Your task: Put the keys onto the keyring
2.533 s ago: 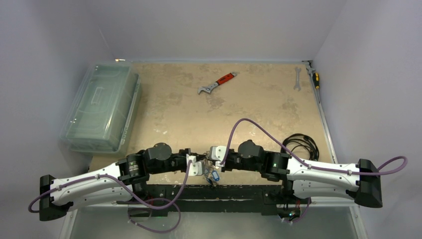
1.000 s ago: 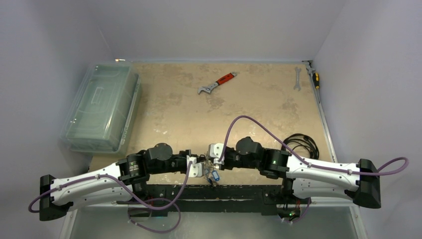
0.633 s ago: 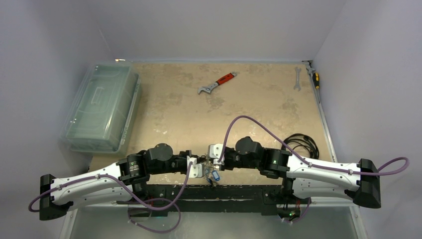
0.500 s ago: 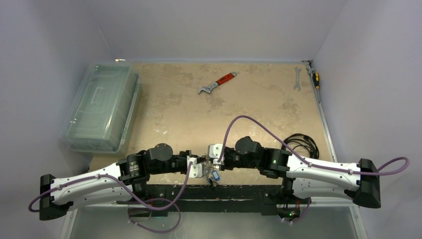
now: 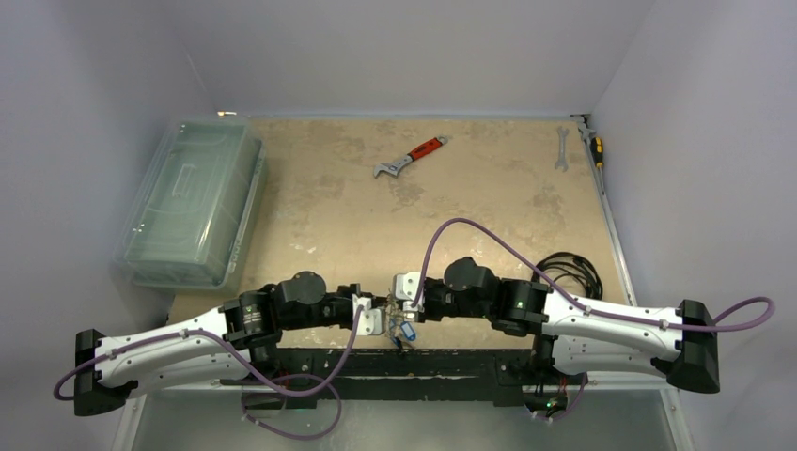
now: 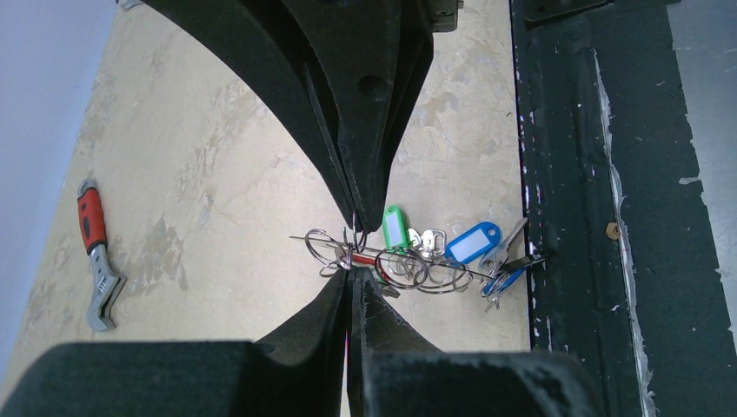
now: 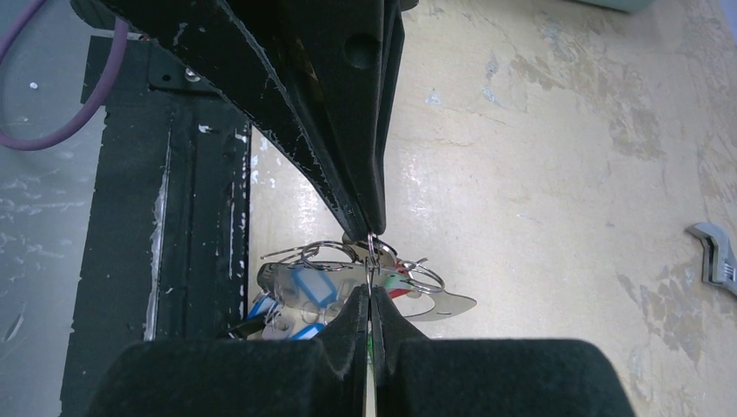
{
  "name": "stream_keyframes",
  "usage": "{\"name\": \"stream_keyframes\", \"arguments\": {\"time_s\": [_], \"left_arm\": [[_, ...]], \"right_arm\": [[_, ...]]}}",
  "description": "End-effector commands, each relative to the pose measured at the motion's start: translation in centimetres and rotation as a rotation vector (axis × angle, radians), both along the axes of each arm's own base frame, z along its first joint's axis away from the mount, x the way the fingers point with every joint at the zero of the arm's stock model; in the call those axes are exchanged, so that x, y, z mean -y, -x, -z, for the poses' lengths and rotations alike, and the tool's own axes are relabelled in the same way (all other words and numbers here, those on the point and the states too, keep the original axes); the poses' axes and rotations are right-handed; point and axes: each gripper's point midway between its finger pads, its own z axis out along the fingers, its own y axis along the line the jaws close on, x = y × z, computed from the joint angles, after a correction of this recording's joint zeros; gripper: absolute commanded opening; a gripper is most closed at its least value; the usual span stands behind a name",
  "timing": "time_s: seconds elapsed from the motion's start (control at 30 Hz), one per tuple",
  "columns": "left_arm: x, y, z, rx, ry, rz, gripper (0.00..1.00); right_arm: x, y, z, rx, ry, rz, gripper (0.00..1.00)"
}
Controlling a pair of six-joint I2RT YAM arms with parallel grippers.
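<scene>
My two grippers meet tip to tip over the table's near edge. The left gripper (image 5: 382, 312) (image 6: 352, 271) is shut on a thin split ring beside the keyring (image 7: 445, 305), a flat silvery plate that shows edge-on as a thin line in the left wrist view (image 6: 452, 270). The right gripper (image 5: 398, 303) (image 7: 371, 294) is shut on a thin split ring (image 7: 371, 252) of the keys. The keys (image 5: 405, 330) hang in a bunch from the keyring, with a green tag (image 6: 395, 228), a blue tag (image 6: 474, 243), a red tag (image 6: 372, 258) and several split rings. The bunch is held above the table.
A red-handled wrench (image 5: 411, 157) lies at the far middle. A spanner (image 5: 561, 148) and a screwdriver (image 5: 594, 146) lie at the far right. A clear plastic box (image 5: 188, 202) stands at the left. A coiled black cable (image 5: 569, 272) lies behind the right arm. A black rail (image 5: 423, 362) runs along the near edge.
The right arm has shifted slightly to the left towards the left gripper. Over the last second both arms and the bunch have stayed almost still.
</scene>
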Motion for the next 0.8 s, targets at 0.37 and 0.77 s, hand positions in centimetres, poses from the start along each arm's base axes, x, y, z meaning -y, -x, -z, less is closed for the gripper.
{"name": "stream_keyframes", "arguments": {"time_s": [0.37,0.77], "left_arm": [[-1.2,-2.9,-3.7,0.028,0.131,-0.218,0.59],[0.6,-0.4,-7.4,0.013,0.143,-0.031,0.54]], "right_arm": [[-0.3,-0.3,-1.8,0.031,-0.045,-0.007,0.0],[-0.7,-0.6,-7.3,0.122,-0.205,-0.009,0.0]]}}
